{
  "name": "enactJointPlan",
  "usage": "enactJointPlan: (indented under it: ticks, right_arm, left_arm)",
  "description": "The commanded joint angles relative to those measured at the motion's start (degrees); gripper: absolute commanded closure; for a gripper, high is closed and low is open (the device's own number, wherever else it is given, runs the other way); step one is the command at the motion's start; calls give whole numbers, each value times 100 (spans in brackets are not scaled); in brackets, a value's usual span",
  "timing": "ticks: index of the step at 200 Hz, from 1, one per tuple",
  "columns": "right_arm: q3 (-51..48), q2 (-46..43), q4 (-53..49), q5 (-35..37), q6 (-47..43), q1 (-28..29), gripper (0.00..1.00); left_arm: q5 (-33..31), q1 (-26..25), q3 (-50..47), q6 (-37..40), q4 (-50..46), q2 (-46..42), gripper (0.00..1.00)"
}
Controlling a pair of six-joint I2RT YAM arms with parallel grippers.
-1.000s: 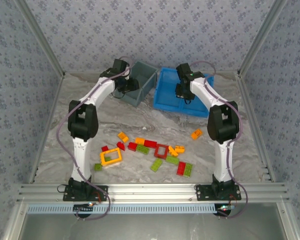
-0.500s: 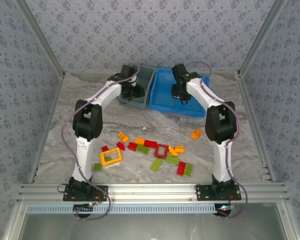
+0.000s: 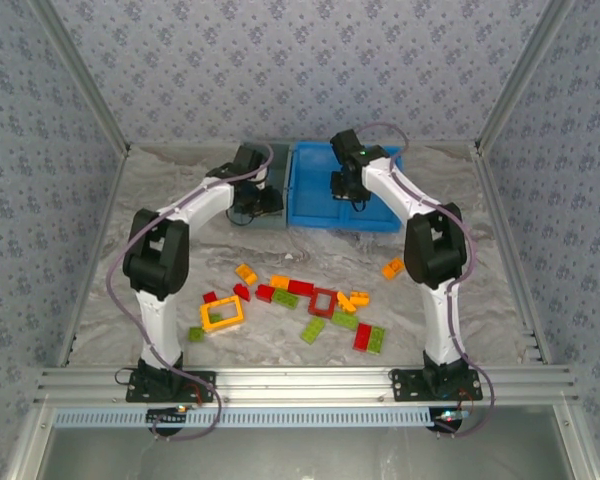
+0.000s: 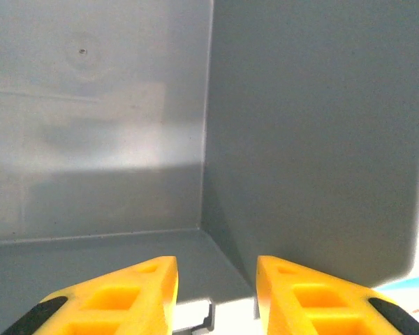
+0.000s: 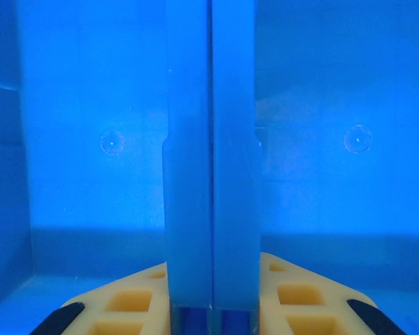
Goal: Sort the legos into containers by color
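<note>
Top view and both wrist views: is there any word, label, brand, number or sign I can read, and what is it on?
No readable text anywhere.
Grey bin: plain walls, one small round moulding mark, no letters.
Blue tray: two round moulding marks, no letters or label.
Legos: too small in the top view to read anything on the studs.

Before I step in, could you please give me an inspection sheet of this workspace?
Surface: marbled white table.
Job's things: red, orange and green legos scattered across the near half; grey bin and blue tray side by side at the back, no bricks seen inside.
Clutter: nothing seen.
Jaws: right jaws closed on the tray's divider; left jaws apart at the bin, grip unclear.
Cables: loop along both arms.
Surroundings: patterned walls, aluminium rail in front.
</note>
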Motion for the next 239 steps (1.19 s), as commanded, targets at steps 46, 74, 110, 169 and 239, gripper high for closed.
enactJointPlan:
  ticks: [46,74,110,169,239]
  right_arm:
    - [-1015,-531,192,-463,165,528,83]
    - [-1225,-626,263,-418,209,591,83]
    - [-1215,-714,222,-234,255,609,72]
    - [-1074,-1251,160,282,299,584,50]
    - [-1404,-2437,270,631,236,736,47]
  left_arm:
    - [-195,-132,-1028,-183,362,-1036,66]
    - [-312,-158,-1218,-213,351,-1206,66]
    - [-495,-153,-1194,-195,207,-1309,65]
    - [-1113,-195,-1193,-348,-154,-1984,50]
    - [-1492,-203,-1648,-669,-903,-3382,47]
